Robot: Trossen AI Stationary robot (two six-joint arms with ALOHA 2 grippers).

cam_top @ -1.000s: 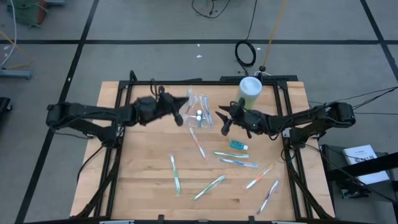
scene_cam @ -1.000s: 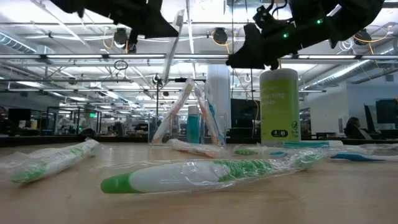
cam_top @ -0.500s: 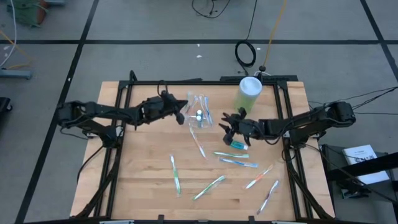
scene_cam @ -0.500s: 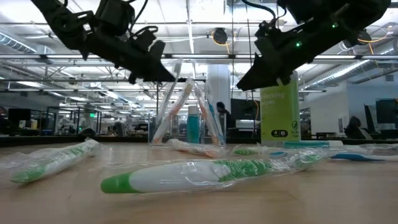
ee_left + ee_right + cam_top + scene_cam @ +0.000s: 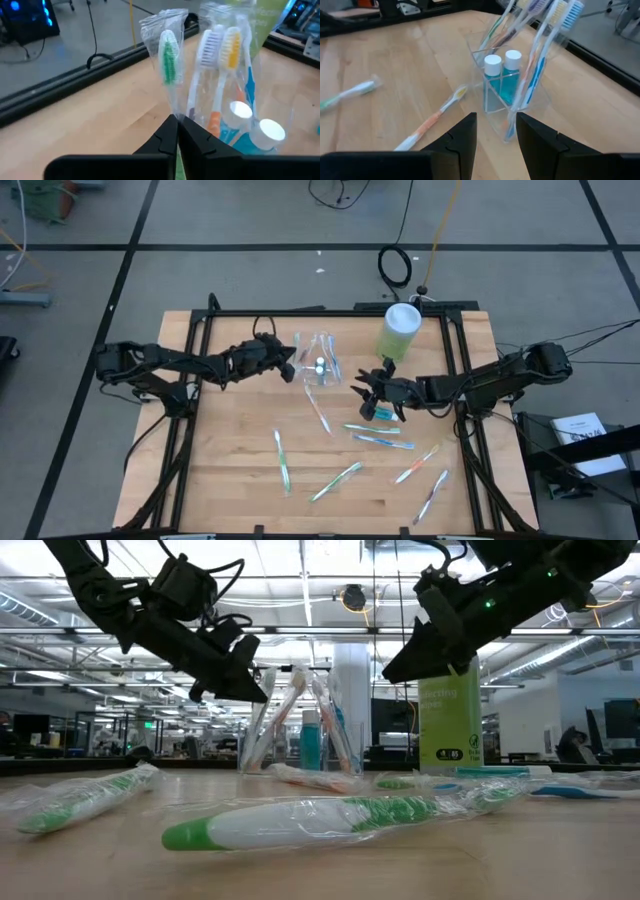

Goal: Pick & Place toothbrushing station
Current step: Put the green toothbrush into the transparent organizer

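Observation:
The clear container (image 5: 322,364) stands far of the table's middle, holding several toothbrushes and two teal tubes (image 5: 501,80). My left gripper (image 5: 291,367) is just left of it, shut on a wrapped green toothbrush (image 5: 169,55) that stands head up beside the container's left wall (image 5: 262,720). Whether its lower end is inside the container is hidden. My right gripper (image 5: 366,392) hangs open, holding nothing, right of the container and above a teal tube (image 5: 383,412) lying on the table. Several wrapped toothbrushes (image 5: 337,480) lie loose on the near half. My left gripper pinches the green toothbrush's wrapped handle (image 5: 174,114) between its two fingers. The fingers come from the table's left, slanting slightly down, and lie across the handle. The brush stands nearly upright with its bristles up. The fingers hide its lower end.
A tall green-and-white canister (image 5: 400,327) stands at the far right, behind my right arm. An orange-handled toothbrush (image 5: 432,120) lies just near of the container. More wrapped brushes (image 5: 283,460) (image 5: 431,495) are scattered toward the near edge. Bare wood shows at the near left.
My left gripper has come down from high above the table to the container's left side, rolling as it went. The green toothbrush it carries has sunk with it and now stands beside the container. My right gripper has swung a little toward the near edge, still open.

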